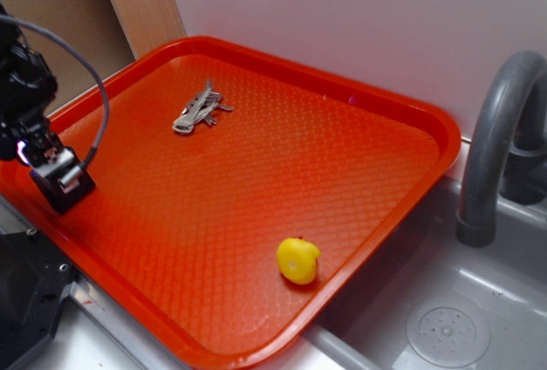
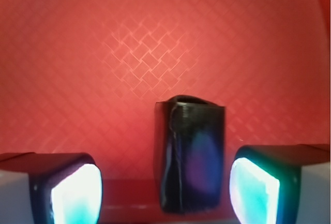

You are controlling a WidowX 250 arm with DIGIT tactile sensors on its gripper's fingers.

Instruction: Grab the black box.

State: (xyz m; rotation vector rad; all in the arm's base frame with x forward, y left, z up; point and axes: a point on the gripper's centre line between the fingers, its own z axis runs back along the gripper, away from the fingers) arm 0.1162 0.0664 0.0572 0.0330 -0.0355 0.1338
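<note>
Black box [image 2: 190, 157], red diamond-patterned tray [image 1: 282, 131]

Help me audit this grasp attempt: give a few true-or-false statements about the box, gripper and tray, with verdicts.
1. The black box stands between the fingers of the gripper. True.
2. The gripper is clamped shut on the box. False: it is open, and the finger on the wrist view's left stands clearly apart from the box.
3. The yellow toy lies against the metal tool. False: they lie far apart on the red tray.
4. A grey faucet stands outside the tray. True.
</note>
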